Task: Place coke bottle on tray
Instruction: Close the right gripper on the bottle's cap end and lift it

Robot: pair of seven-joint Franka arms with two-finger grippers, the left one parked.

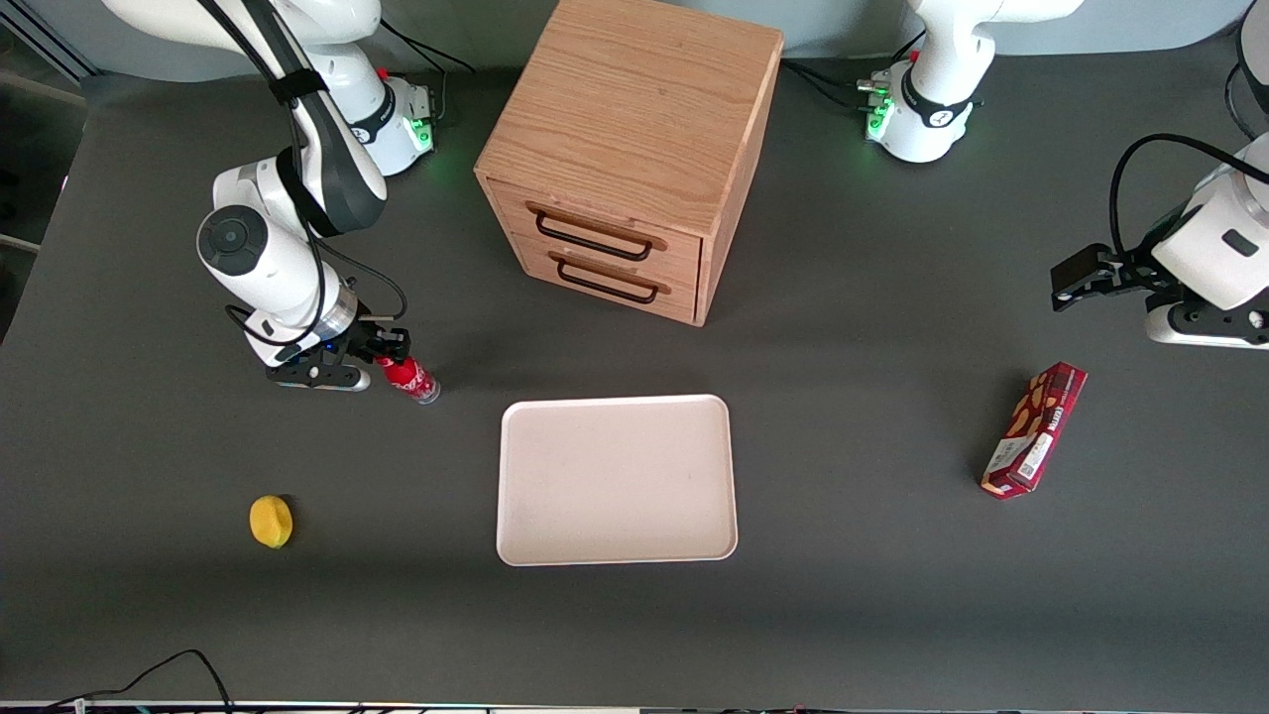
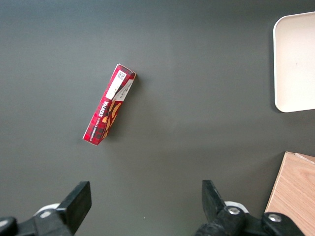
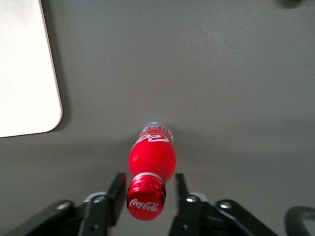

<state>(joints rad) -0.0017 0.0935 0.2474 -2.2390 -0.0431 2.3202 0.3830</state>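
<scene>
The small red coke bottle (image 1: 410, 379) with a red cap stands upright on the dark table, toward the working arm's end, beside the cream-white tray (image 1: 615, 481) and a little farther from the front camera than it. My right gripper (image 1: 389, 355) is low over the bottle, with its fingers open on either side of the cap. In the right wrist view the bottle (image 3: 151, 156) rises between the gripper (image 3: 147, 186) fingers, with gaps showing beside the cap. A rounded corner of the tray (image 3: 24, 64) shows there too. The tray holds nothing.
A wooden two-drawer cabinet (image 1: 634, 149) stands farther from the front camera than the tray. A small yellow object (image 1: 271, 521) lies nearer the front camera than the bottle. A dark red snack box (image 1: 1034, 428) lies toward the parked arm's end, also in the left wrist view (image 2: 109, 103).
</scene>
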